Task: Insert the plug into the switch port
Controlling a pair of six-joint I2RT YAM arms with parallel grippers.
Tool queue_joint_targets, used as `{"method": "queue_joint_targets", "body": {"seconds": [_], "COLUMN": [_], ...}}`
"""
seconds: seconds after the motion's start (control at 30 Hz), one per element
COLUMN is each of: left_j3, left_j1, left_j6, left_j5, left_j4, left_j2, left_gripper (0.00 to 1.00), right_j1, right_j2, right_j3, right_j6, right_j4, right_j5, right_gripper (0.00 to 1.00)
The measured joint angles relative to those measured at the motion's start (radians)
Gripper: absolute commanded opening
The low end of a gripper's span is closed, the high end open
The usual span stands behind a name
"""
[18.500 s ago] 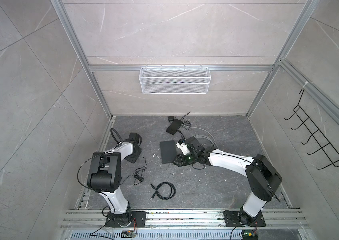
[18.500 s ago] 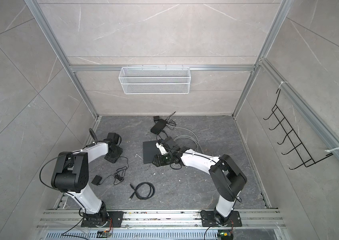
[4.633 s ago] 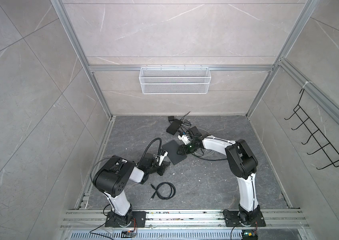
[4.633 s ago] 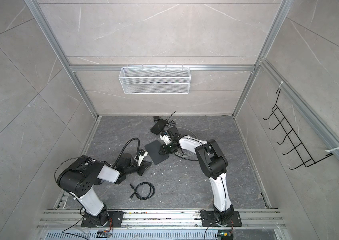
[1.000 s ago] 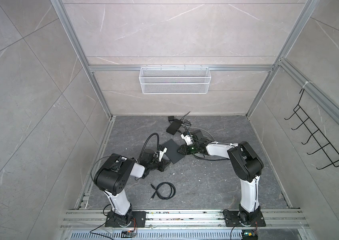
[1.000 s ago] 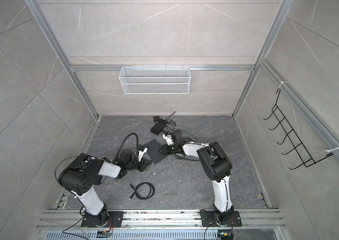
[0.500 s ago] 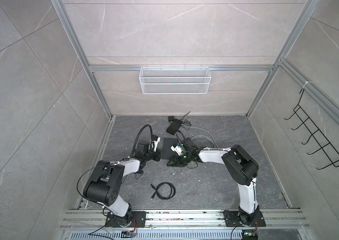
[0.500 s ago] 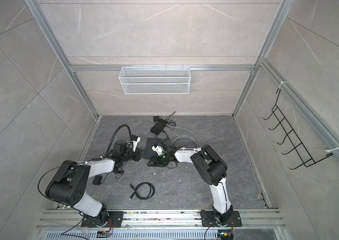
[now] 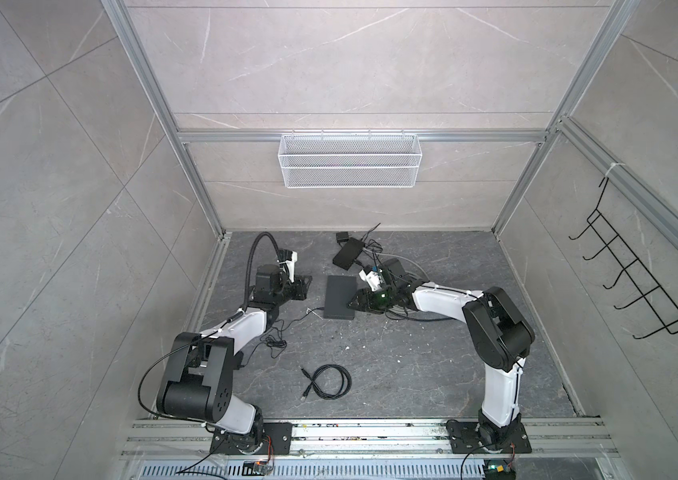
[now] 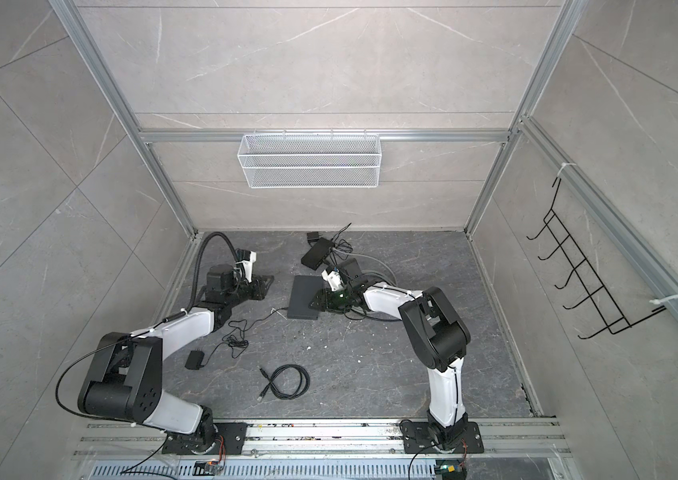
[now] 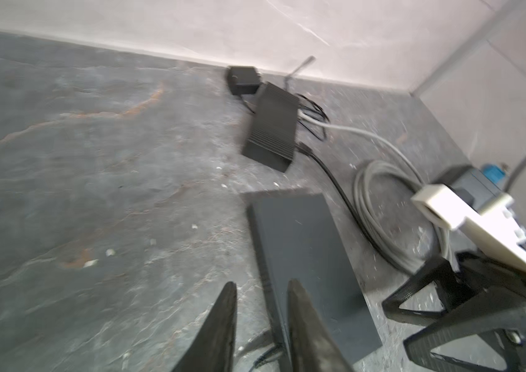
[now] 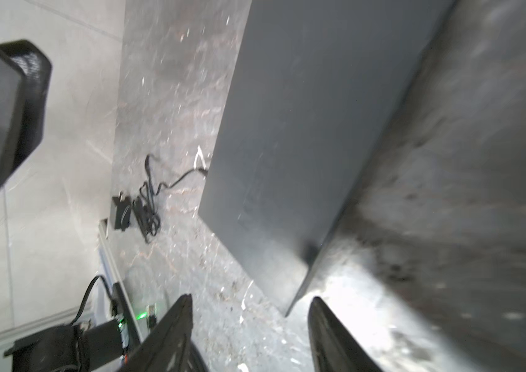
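Note:
The switch (image 9: 339,296) is a flat dark grey box lying on the floor in both top views (image 10: 304,297). A thin black cable ends in the plug (image 9: 317,309) at the switch's near left corner; in the right wrist view the plug (image 12: 203,170) touches the switch's edge (image 12: 303,112), and how deep it sits cannot be told. My left gripper (image 9: 303,286) hangs left of the switch, its fingers (image 11: 228,299) a little apart with nothing between them. My right gripper (image 12: 251,299) is open at the switch's near right corner (image 9: 354,302).
A second black box (image 9: 347,253) with cables and a small adapter (image 9: 342,237) lie at the back. A grey cable coil (image 11: 381,206) lies behind my right gripper. A black coiled cable (image 9: 329,381) and a power brick (image 10: 195,359) lie nearer the front. A wire basket (image 9: 350,160) hangs on the back wall.
My left gripper has drawn back and left, away from the switch's left side. The switch has turned from slanted to square. My right gripper has shifted to the switch's near right corner.

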Motion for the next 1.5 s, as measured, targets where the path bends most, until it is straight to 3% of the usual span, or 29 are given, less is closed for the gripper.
{"method": "queue_joint_targets", "body": {"seconds": [0.07, 0.13, 0.27, 0.43, 0.7, 0.93, 1.07, 1.27, 1.5], "left_j3": [0.079, 0.153, 0.192, 0.152, 0.108, 0.112, 0.132, 0.186, 0.209], "left_j1": [0.031, 0.054, 0.063, 0.047, 0.013, 0.005, -0.020, -0.039, 0.005], "left_j6": [-0.031, -0.047, -0.083, -0.142, -0.217, -0.222, -0.220, -0.233, -0.291], "left_j5": [-0.006, -0.012, -0.014, -0.048, -0.112, -0.134, -0.170, -0.255, -0.261], "left_j4": [-0.068, -0.112, -0.170, -0.246, -0.328, -0.365, -0.405, -0.480, -0.513], "left_j2": [0.013, 0.027, 0.033, 0.036, 0.075, 0.143, 0.147, 0.145, 0.143], "left_gripper": [0.00, 0.01, 0.09, 0.29, 0.38, 0.40, 0.41, 0.42, 0.43], "right_j1": [0.002, 0.005, 0.009, 0.053, 0.169, 0.182, 0.167, 0.186, 0.342], "right_j2": [0.025, 0.058, 0.106, 0.155, 0.227, 0.235, 0.174, -0.054, -0.203], "right_j3": [0.045, 0.083, 0.111, 0.132, 0.237, 0.249, 0.230, 0.088, -0.200], "right_j6": [-0.013, -0.018, -0.016, -0.003, 0.045, 0.077, -0.007, -0.227, -0.305], "right_j4": [-0.008, -0.010, -0.008, -0.011, 0.009, 0.051, -0.018, -0.090, -0.006], "right_j5": [0.019, 0.032, 0.050, 0.064, 0.058, -0.006, -0.019, -0.043, 0.016], "right_gripper": [0.59, 0.58, 0.57, 0.57, 0.57, 0.58, 0.57, 0.53, 0.52]}}
